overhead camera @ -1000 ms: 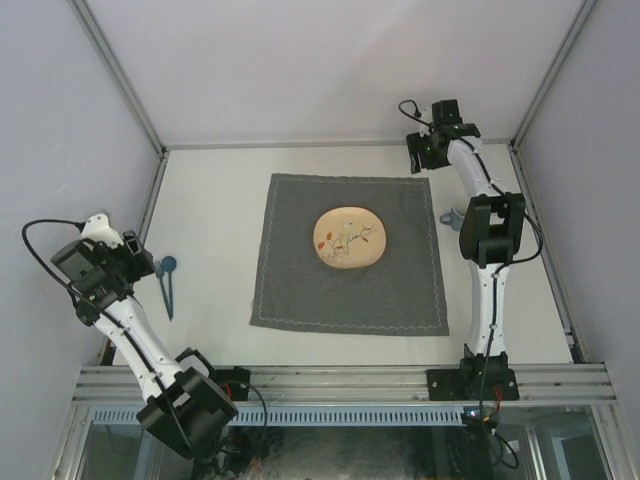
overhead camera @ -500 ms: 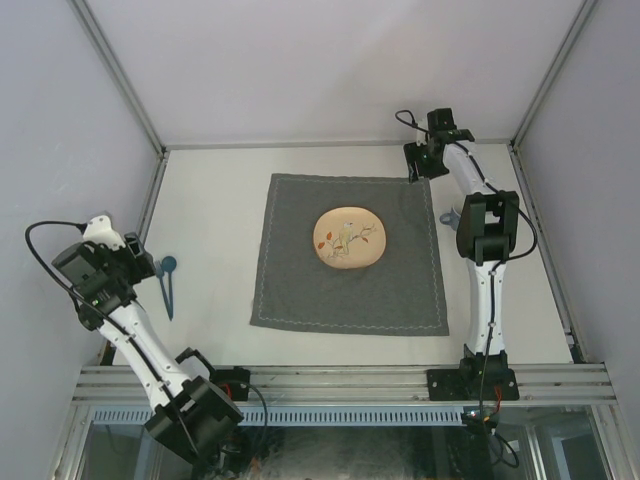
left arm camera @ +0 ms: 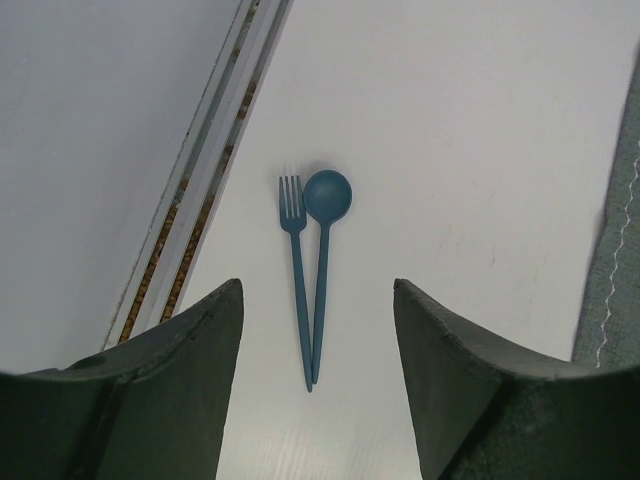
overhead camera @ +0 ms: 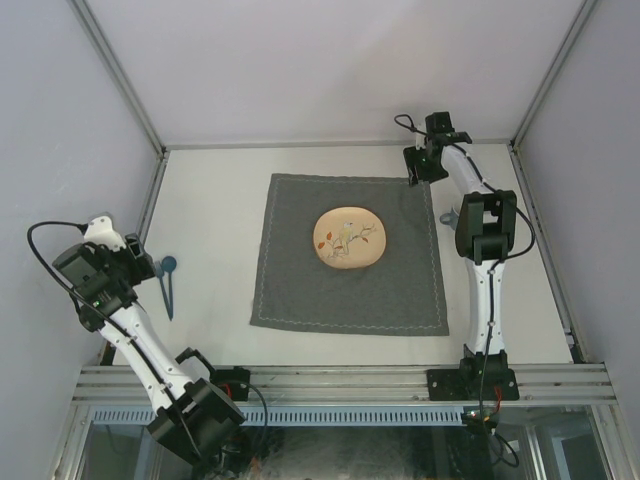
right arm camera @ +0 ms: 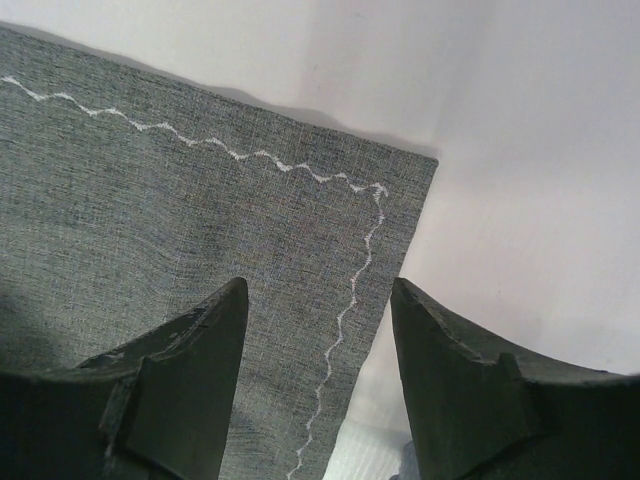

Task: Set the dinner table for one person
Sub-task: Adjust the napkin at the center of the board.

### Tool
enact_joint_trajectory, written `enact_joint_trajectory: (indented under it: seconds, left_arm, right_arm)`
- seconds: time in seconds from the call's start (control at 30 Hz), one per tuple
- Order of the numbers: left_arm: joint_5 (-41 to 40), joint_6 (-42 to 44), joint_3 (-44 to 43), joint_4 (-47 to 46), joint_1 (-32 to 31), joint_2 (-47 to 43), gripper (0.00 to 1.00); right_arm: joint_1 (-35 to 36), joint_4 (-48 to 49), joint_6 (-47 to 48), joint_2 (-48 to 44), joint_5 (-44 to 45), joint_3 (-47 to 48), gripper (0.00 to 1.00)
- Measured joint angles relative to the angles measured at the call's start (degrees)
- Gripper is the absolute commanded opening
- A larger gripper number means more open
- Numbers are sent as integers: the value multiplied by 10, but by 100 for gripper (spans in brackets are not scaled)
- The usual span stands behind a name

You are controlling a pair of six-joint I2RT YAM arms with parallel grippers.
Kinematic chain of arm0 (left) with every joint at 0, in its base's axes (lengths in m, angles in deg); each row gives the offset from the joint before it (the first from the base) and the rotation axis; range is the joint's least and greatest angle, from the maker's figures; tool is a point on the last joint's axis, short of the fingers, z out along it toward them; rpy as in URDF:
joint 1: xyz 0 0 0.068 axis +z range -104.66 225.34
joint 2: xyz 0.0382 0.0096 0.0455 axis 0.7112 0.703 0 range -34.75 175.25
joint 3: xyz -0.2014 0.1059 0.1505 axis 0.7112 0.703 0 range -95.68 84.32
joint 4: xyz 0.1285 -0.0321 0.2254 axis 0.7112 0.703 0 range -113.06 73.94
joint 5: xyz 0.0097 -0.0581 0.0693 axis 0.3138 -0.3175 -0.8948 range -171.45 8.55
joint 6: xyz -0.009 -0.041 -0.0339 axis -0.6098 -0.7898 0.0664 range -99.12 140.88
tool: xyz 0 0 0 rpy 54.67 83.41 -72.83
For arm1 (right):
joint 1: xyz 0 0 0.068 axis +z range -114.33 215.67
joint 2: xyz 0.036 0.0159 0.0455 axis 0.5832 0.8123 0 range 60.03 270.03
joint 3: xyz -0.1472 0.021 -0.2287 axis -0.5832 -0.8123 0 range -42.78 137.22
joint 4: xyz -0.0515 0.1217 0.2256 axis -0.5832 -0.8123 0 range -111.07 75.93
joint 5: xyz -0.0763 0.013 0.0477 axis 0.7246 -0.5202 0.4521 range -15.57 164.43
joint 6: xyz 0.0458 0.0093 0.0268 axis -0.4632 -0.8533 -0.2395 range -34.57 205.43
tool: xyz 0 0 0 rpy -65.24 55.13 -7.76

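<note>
The dinner table (overhead camera: 210, 200) is off-white with metal rails. A dark grey stitched cloth (overhead camera: 300, 270) lies in its middle with a cream floral plate (overhead camera: 348, 238) on it. A blue spoon (left arm camera: 326, 200) and blue fork (left arm camera: 293, 250) lie side by side on the table at the left (overhead camera: 166, 285). My left gripper (overhead camera: 138, 264) is open and empty just left of their heads. My right gripper (overhead camera: 416, 170) is open and empty over the cloth's far right corner (right arm camera: 380, 190); it appears in the right wrist view (right arm camera: 318, 285).
A blue-grey object (overhead camera: 450, 217) sits on the table right of the cloth, partly hidden by the right arm. The left metal rail (left arm camera: 200, 200) runs close beside the cutlery. Walls enclose the table at the back and sides.
My right gripper has moved down and a little nearer, over the cloth's far right corner. The left arm has shifted only slightly. Plate, cloth and cutlery have not moved.
</note>
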Motion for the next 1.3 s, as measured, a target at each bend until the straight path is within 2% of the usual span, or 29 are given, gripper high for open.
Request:
enact_joint_trajectory:
  seconds: [0.3, 0.53, 0.9, 0.93, 1.1, 1.3]
  left_arm:
    - [0, 1, 0, 0, 0, 3, 66]
    - [0, 1, 0, 0, 0, 15, 66]
    - [-2, 1, 0, -4, 0, 18, 66]
    - [-2, 1, 0, -4, 0, 18, 66]
    - [-3, 1, 0, -4, 0, 18, 66]
    - [-3, 1, 0, -4, 0, 18, 66]
  right_arm:
    - [2, -3, 0, 17, 0, -5, 57]
    - [3, -3, 0, 22, 0, -5, 48]
    - [3, -3, 0, 35, 0, -5, 48]
    - [3, -3, 0, 36, 0, -5, 45]
    - [3, -2, 0, 39, 0, -5, 20]
    - [3, -2, -2, 39, 0, -5, 0]
